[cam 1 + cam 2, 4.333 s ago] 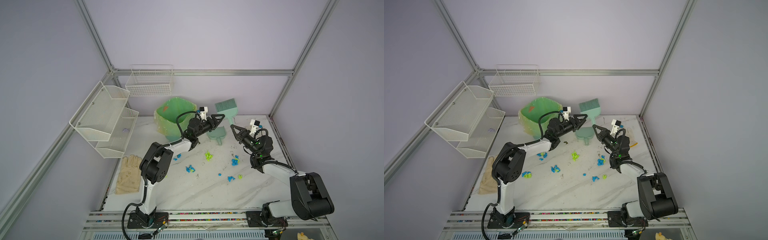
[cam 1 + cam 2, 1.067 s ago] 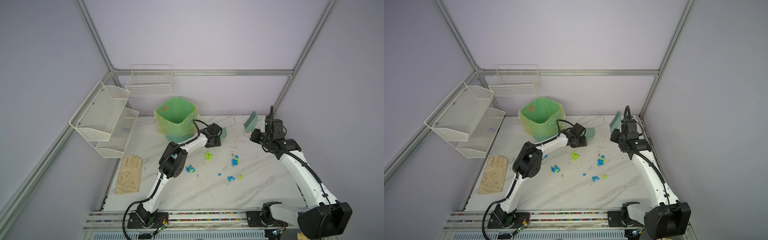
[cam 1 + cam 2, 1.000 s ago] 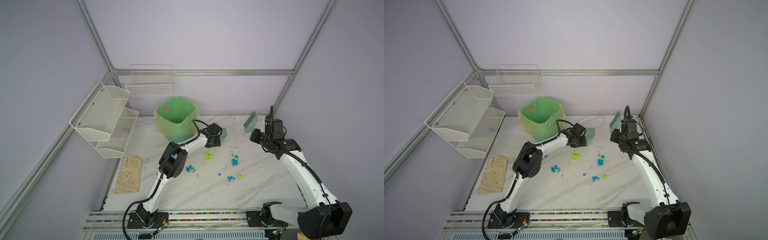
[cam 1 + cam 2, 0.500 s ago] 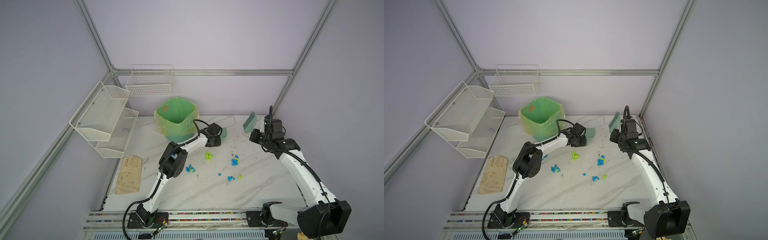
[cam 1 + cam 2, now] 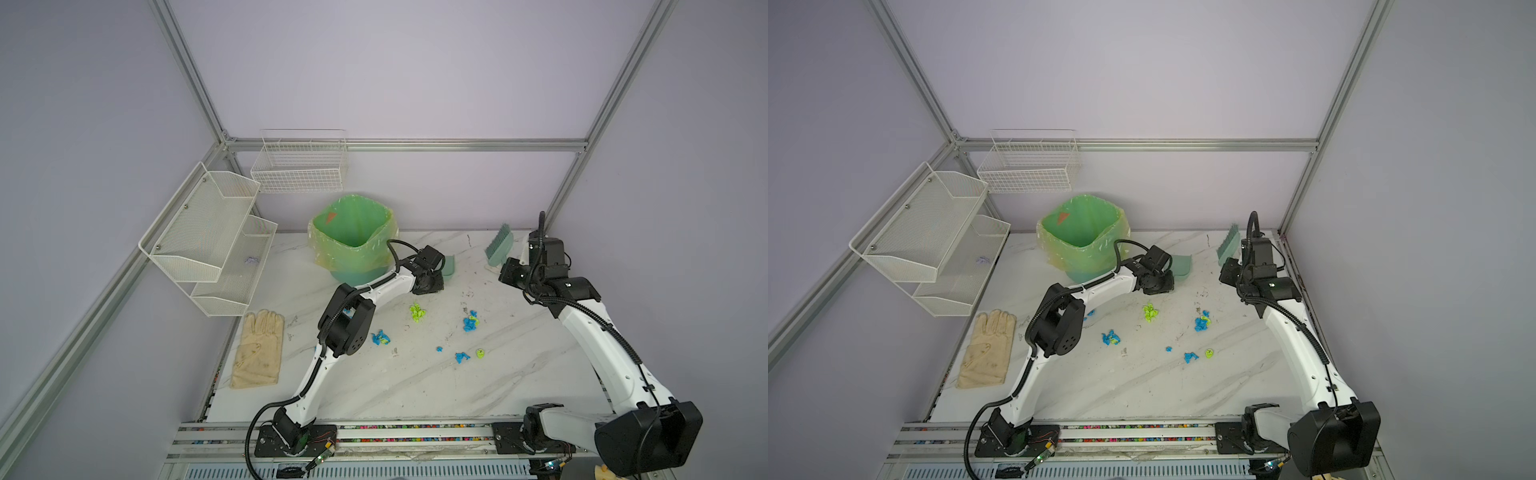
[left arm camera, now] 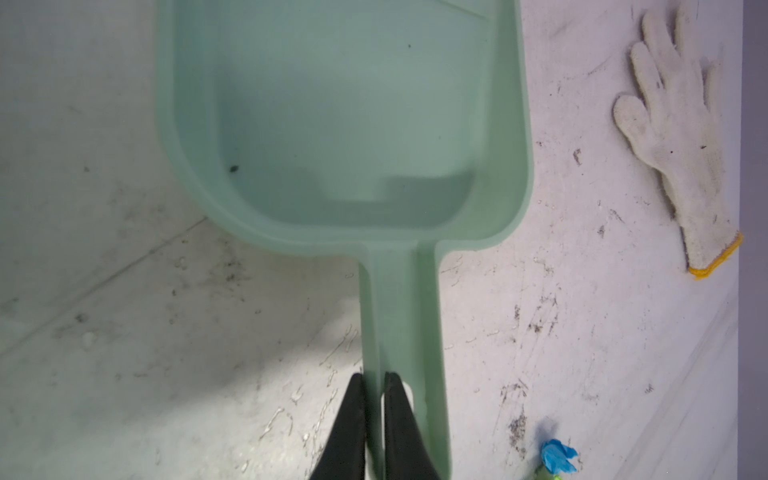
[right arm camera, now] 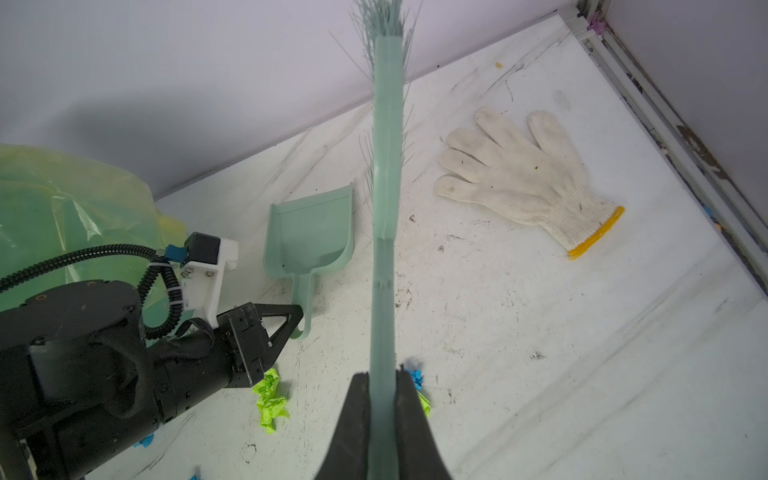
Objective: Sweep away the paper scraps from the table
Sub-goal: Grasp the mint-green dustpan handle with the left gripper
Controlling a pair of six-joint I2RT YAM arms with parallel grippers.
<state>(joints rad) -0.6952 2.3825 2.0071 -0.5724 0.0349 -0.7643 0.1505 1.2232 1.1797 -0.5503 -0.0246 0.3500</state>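
Note:
Blue and yellow-green paper scraps (image 5: 417,312) (image 5: 1202,323) lie scattered mid-table (image 5: 415,386). A pale green dustpan (image 6: 345,124) (image 5: 449,266) lies flat beside the bin. My left gripper (image 6: 373,376) (image 7: 297,309) is closing on the side wall of its handle. My right gripper (image 7: 381,374) is shut on the handle of a matching green brush (image 7: 384,208) (image 5: 498,249), held off the table at the back right with its bristles pointing toward the back wall. One blue scrap (image 6: 557,455) lies near the dustpan handle.
A green-lined bin (image 5: 353,241) (image 5: 1084,237) stands at the back, just left of the dustpan. One knit glove (image 5: 259,349) lies at the left edge, another glove (image 7: 523,178) at the back right. Wire shelves (image 5: 208,232) and a wire basket (image 5: 299,166) hang on the walls.
Within the last second the left gripper's jaws have been closing on the dustpan handle. The right arm with the brush has hardly moved. Seconds earlier the brush was already held up in the right gripper.

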